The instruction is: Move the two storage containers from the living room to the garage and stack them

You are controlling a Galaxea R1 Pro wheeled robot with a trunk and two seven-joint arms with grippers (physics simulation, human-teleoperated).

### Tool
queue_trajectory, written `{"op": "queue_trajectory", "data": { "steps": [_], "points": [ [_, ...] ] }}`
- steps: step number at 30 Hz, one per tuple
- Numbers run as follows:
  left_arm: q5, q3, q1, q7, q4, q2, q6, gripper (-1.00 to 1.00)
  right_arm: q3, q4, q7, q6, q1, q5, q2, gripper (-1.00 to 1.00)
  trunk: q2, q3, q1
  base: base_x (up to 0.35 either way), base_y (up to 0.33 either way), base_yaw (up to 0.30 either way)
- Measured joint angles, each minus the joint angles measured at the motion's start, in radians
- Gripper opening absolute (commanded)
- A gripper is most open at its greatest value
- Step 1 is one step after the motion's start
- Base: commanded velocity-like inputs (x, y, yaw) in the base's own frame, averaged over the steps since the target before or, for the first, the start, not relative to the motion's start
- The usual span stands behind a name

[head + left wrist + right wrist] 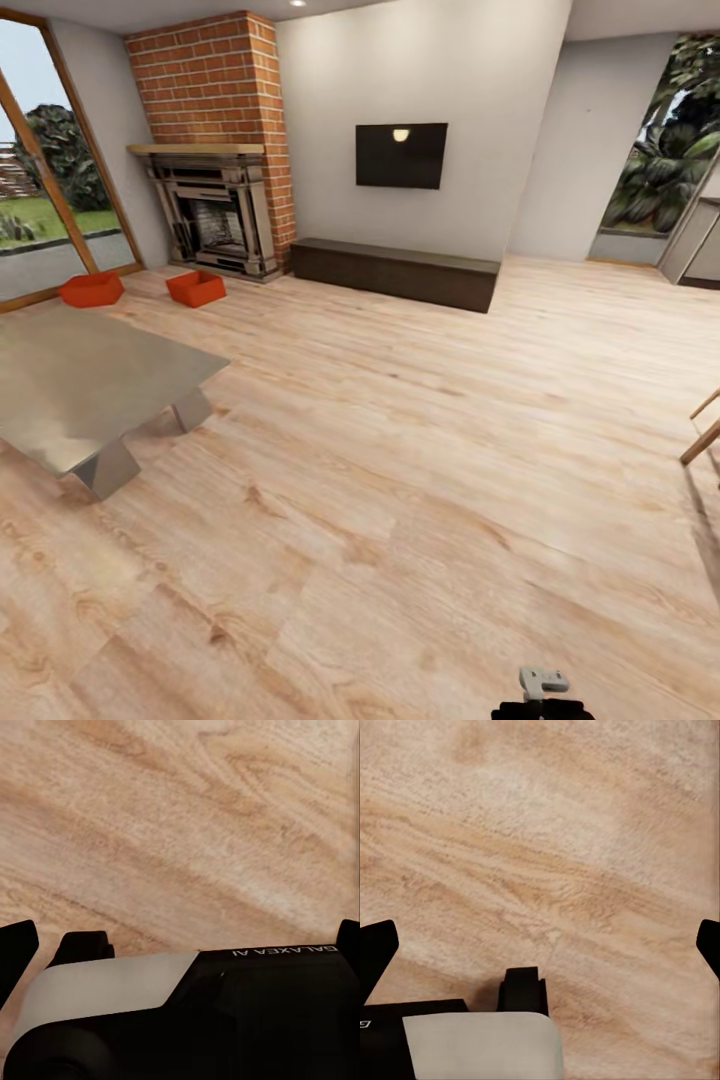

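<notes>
Head view: living room with light wood-plank flooring (420,480). Two red-orange rectangular storage containers, lidless and thin-walled, sit on the planks at the far left, one (91,289) by the wood-framed glass door (45,180), the other (196,288) just in front of the dark fireplace (218,222) set in a red brick chimney (225,90). The two are near each other but apart, well away from the robot. A low grey metal table (90,385) stands between robot and containers; nothing of the task rests on it. Also listed: black wall screen (401,155), long dark low bench (395,272). Task status, as judged: nothing yet done; both containers await fetching, carrying to the garage and stacking.

Left wrist view: left pincer (180,937), black finger ends at the picture's two edges, set wide apart, nothing between them but plank flooring below. Arm seems tucked low, pointing down at the floor.

Right wrist view: right pincer (540,937), fingers likewise spread wide and empty, aimed at bare planks; pose probably also stowed, though little of the arm shows.
</notes>
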Motion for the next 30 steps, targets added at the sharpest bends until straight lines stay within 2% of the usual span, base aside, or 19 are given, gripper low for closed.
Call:
{"op": "queue_trajectory", "data": {
  "steps": [11, 30],
  "points": [
    [0.0, 0.0, 0.0, 0.0, 0.0, 0.0, 0.0, 1.0, -0.001, 0.001, 0.0, 0.0, 0.0, 0.0, 0.0, 1.0, 0.0, 0.0, 0.0, 0.296, -0.161, 0.217],
    [0.0, 0.0, 0.0, 0.0, 0.0, 0.0, 0.0, 1.0, -0.001, 0.0, 0.0, 0.0, 0.0, 0.0, 0.0, 1.0, 0.0, 0.0, 0.0, 0.296, -0.161, 0.011]
  ]
}}
